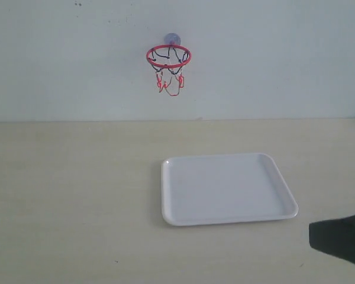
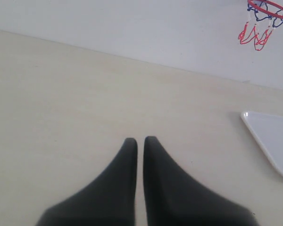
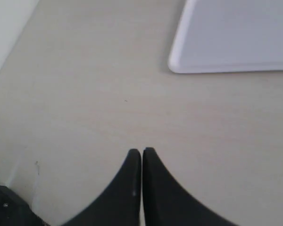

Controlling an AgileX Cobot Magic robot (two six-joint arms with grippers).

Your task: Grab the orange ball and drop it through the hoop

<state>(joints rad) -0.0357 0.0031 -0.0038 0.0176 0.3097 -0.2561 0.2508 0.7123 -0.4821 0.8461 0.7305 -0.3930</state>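
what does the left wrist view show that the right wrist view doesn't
Only the left wrist view shows the red-ringed toy hoop with its sparse net on the wall, plus the black left hand, shut. Only the right wrist view shows the black right hand, also shut. Both share the white rectangular tray and the pale beige table. Neither shows an orange ball.
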